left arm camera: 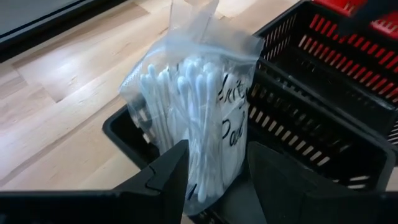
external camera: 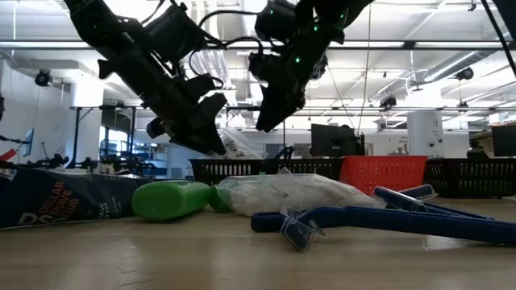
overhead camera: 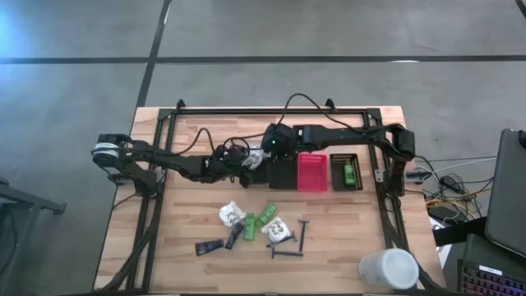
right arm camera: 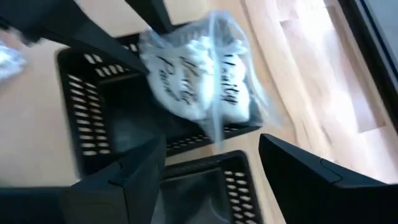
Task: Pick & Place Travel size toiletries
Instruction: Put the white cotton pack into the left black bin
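My left gripper (overhead camera: 248, 167) is shut on a clear packet of white cotton swabs (left arm camera: 193, 93), which sits at the left end of a black mesh bin (left arm camera: 323, 118). The packet also shows in the right wrist view (right arm camera: 199, 74) and in the low view (external camera: 239, 143). My right gripper (right arm camera: 211, 168) hangs open just above the packet and bin, touching nothing. More toiletries lie loose on the near table: white packets (overhead camera: 230, 215), green bottles (overhead camera: 265, 216), black tubes (overhead camera: 209, 246) and razors (overhead camera: 296, 240). My left gripper pinches the swab packet's near end (left arm camera: 208, 168) between its two fingers (left arm camera: 168, 174). The fingers come slanting down from the table's left. The rest of the packet sticks out beyond the fingertips over the black bin's rim; whether it touches the bin, I cannot tell.
A red mesh bin (overhead camera: 312, 171) stands right of the black one, then another black bin (overhead camera: 345, 174) holding a green item. A large white cup (overhead camera: 388, 268) stands at the near right corner. The two arms are close together over the left black bin.
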You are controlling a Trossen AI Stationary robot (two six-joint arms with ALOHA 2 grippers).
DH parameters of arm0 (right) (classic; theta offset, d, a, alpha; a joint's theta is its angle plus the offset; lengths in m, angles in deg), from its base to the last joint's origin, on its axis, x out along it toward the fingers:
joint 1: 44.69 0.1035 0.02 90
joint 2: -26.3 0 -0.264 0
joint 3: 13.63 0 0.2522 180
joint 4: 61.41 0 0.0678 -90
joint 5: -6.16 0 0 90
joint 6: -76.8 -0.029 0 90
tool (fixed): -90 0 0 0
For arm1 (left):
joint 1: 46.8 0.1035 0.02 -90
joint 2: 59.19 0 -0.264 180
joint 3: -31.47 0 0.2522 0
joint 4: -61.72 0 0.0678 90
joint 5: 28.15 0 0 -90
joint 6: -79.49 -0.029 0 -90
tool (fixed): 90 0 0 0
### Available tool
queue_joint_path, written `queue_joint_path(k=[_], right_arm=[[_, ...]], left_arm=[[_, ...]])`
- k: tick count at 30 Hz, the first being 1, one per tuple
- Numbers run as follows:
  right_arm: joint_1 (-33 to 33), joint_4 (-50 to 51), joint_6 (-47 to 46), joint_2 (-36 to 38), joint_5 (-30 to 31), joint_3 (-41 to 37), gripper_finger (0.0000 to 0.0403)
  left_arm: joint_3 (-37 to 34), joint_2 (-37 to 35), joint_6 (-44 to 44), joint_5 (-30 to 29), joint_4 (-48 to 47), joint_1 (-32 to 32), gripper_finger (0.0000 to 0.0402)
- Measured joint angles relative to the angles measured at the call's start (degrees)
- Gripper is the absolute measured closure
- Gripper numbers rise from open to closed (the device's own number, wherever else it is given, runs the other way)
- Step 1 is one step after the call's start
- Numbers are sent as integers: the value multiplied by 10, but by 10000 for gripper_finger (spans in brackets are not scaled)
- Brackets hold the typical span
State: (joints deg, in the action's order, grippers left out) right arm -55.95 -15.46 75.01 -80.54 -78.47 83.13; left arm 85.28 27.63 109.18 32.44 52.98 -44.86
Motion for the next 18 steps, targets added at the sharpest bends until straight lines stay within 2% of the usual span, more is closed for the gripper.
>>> queue_joint_path(k=[6,15,18], right_arm=[[-28,-12,20,-10,-66,0,166],[-34,-51,54,-20,-76,1,165],[-41,-56,55,-30,-75,0,169]], left_arm=[[0,-1,20,-7,-27,0,232],[-28,-46,6,-6,-29,-2,232],[-40,-69,15,-6,-64,-2,232]])
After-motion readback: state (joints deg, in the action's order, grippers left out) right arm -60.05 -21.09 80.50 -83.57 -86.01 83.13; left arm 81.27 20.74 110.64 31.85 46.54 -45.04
